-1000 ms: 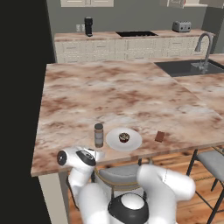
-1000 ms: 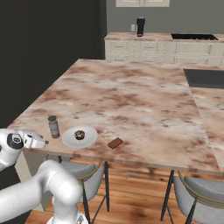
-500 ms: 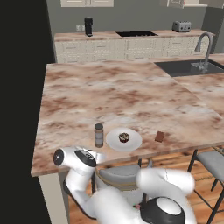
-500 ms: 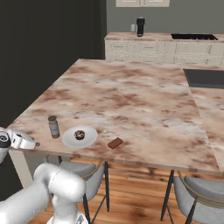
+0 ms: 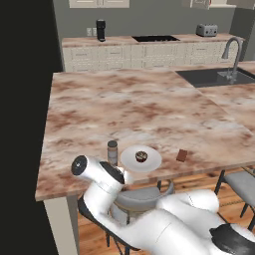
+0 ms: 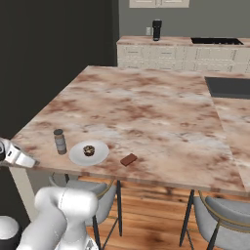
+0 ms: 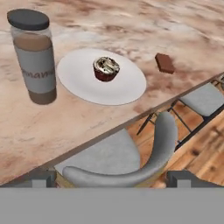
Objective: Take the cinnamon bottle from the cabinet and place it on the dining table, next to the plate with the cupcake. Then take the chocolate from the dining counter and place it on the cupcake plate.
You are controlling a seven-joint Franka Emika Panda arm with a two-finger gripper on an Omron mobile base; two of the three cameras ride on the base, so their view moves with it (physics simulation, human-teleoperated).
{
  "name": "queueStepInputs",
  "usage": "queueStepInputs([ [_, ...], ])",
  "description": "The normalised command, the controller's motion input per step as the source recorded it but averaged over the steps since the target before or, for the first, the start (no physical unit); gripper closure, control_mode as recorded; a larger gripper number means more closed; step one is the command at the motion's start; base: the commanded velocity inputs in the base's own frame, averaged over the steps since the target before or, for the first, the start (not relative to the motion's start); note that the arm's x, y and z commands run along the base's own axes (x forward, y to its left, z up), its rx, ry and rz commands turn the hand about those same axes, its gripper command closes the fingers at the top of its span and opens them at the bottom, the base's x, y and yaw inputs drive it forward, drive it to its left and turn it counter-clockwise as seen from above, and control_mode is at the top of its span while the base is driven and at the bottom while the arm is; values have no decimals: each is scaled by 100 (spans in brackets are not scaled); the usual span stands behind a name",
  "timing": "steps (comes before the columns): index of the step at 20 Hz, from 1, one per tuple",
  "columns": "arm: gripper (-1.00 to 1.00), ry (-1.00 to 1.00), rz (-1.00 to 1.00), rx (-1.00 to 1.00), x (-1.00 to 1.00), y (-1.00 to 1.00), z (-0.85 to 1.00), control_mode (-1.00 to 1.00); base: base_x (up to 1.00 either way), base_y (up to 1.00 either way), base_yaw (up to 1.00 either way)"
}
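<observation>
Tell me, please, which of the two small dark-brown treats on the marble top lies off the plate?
The chocolate, a flat rectangular piece lying bare on the dining table; the round cupcake sits on the plate.

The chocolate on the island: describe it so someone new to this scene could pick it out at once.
Start at the big pink-brown marble dining counter and look along its near edge, above the grey stools. There a small white plate holds a round cupcake, with the upright cinnamon bottle on its left side. The chocolate lies bare on the marble beside the plate, the only flat, dark-brown rectangular piece.
</observation>
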Motion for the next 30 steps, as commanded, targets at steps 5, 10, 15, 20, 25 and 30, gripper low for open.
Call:
queueStepInputs([
  [5,-100,13,-5,19,-37,-47,46,-100,0,0,0],
  [10,-100,17,-11,21,-19,-64,43,-100,0,0,0],
  [15,-100,17,-15,15,-8,-62,45,-100,0,0,0],
  [20,-100,16,-12,5,-4,-67,29,-100,0,0,0],
  [25,-100,20,-10,4,0,-66,24,-100,0,0,0],
  [30,-100,8,0,0,0,-71,17,-100,0,0,0],
])
